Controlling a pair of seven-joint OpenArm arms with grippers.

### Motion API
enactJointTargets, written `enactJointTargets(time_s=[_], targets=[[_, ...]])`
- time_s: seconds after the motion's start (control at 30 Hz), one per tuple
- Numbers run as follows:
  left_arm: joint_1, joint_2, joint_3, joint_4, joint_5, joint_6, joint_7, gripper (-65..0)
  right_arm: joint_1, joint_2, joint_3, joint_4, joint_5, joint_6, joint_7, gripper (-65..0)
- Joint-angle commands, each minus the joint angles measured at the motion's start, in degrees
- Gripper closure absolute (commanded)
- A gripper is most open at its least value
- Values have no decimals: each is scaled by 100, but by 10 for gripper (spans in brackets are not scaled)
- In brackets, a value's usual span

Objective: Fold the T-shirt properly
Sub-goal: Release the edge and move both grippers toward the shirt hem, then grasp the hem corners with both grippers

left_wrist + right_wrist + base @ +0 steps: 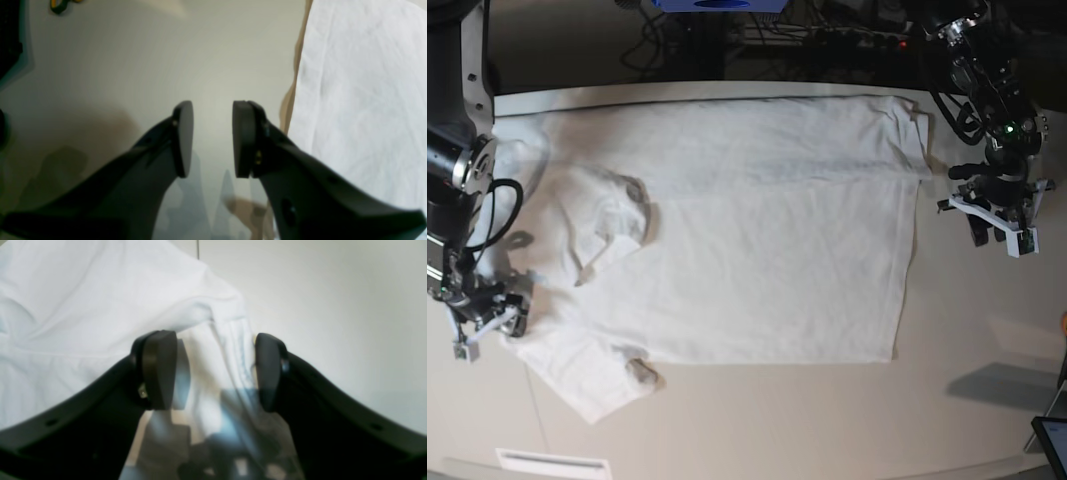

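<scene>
Right wrist view: the right gripper (215, 373) stands spread, straddling a hemmed sleeve edge of the plain white, wrinkly cotton T-shirt (100, 306) at frame centre. Farther off, the left gripper (211, 140) gapes over bare off-white tabletop (133, 66). The cloth looks light and floppy; grasp hems or corners.

Matte black curved fingers (181, 140) with rounded pads; black cables along silver-jointed arms (462, 150).
</scene>
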Motion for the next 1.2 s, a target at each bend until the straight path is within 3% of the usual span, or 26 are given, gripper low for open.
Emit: enactJointTargets(time_s=[0.0,0.1,0.17,0.33,0.53,0.7,0.77,0.87,0.97,1.03,1.17], targets=[[-58,-79,-16,102,-32,-9,-132,-197,157,81,13,63,32,36,29,-354],[-76,-79,-7,102,-32,-9,-132,-202,149,81,13,63,32,36,29,-350],[-146,-79,-16,85,-32,-9,-132,-203,78,81,13,63,32,36,29,-310],[-383,-79,-42,67,12,-9,-123,-203,43,2,22,63,32,1,29,0],[-1025,-114,-51,-742,21,-9,-114,-203,34,-33,22,63,32,1,29,-1],[-1904,-536,2,-2254,-32,-9,-114,-205,-45,-24,22,72,32,1,29,-1],[-2282,-641,11,-2790,-32,-158,-114,-218,-45,-24,13,72,32,1,29,-1],[-2730,-685,2,-3406,-32,-554,-114,-324,-45,-7,13,72,32,1,29,-1],[-3161,-721,11,-4030,-23,-1029,-123,-519,-45,-15,13,72,32,1,21,-1],[-3443,-712,11,-4417,21,-1073,-140,-643,-45,-15,13,72,32,1,21,-1],[-3900,-721,11,-5225,30,-1073,-615,-650,-45,-15,13,72,32,1,21,-1]])
